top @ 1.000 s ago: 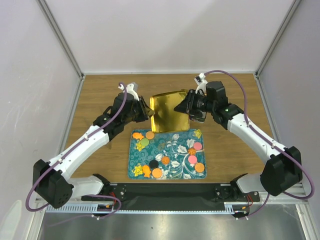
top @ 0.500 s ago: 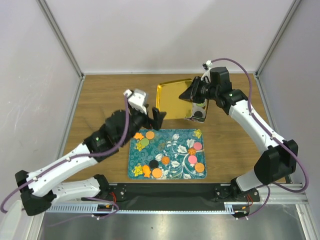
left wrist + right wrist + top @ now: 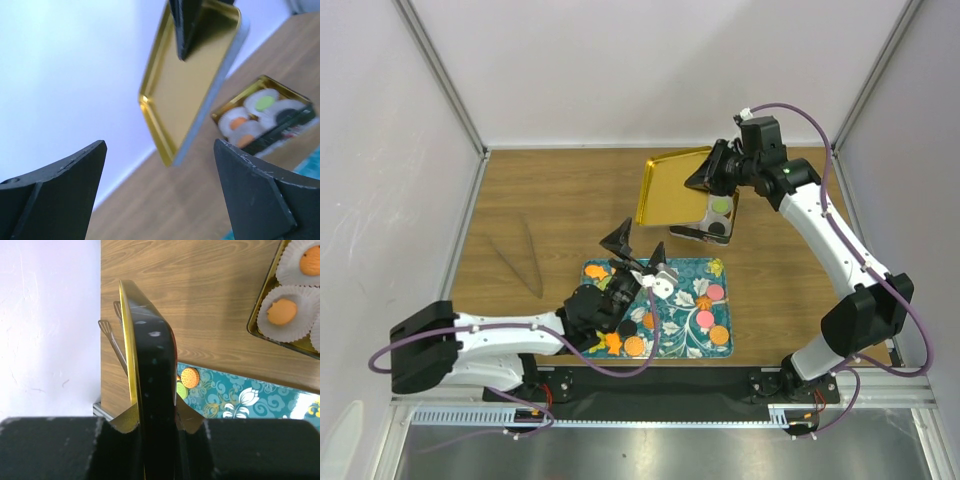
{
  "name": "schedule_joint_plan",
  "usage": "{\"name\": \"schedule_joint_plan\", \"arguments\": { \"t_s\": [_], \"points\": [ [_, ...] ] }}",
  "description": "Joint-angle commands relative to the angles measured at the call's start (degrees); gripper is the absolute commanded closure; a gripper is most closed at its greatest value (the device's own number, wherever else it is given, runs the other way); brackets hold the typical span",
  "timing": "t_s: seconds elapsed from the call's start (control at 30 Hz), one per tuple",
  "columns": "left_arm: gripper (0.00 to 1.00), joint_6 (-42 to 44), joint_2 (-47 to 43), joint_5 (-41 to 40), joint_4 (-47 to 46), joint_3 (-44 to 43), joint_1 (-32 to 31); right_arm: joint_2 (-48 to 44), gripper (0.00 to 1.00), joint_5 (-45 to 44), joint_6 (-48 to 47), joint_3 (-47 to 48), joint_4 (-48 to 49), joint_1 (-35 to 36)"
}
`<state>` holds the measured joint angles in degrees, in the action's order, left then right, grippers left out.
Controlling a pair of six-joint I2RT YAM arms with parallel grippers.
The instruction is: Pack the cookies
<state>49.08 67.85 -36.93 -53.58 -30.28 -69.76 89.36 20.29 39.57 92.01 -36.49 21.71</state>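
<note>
Several cookies lie on the teal flowered tray (image 3: 685,300), among them a pink one (image 3: 716,292), a black one (image 3: 627,327) and an orange one (image 3: 719,334). More cookies sit in white paper cups in the open gold tin (image 3: 718,218), which also shows in the left wrist view (image 3: 265,117): a green one (image 3: 263,103) and an orange one (image 3: 239,121). My right gripper (image 3: 708,178) is shut on the tin's gold lid (image 3: 670,190) and holds it tilted above the table, edge-on in the right wrist view (image 3: 150,370). My left gripper (image 3: 638,250) is open and empty above the tray's far left part.
A thin pair of tongs (image 3: 525,258) lies on the wooden table left of the tray; it also shows in the right wrist view (image 3: 112,337). The left arm is held high over the tray's left part. Grey walls close in the back and both sides.
The left arm has swung toward the near edge, its open gripper now above the tray. The right gripper has carried the lid farther back and right, uncovering the tin.
</note>
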Motion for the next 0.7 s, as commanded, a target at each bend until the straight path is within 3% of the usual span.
{"name": "schedule_joint_plan", "arguments": {
  "t_s": [0.0,0.23,0.67],
  "points": [
    [0.05,14.19,2.01,2.99,-22.18,-0.65,-0.29,-1.91,1.0,-0.78,1.91,2.65,-1.13,-0.09],
    [0.06,20.17,10.01,6.41,-22.54,-4.08,-0.73,-3.05,1.0,-1.92,3.14,1.51,-0.86,0.79],
    [0.07,16.93,11.77,9.86,-16.91,-5.66,-1.43,-3.76,1.0,-1.93,3.49,2.3,-1.13,0.52]
  ]
}}
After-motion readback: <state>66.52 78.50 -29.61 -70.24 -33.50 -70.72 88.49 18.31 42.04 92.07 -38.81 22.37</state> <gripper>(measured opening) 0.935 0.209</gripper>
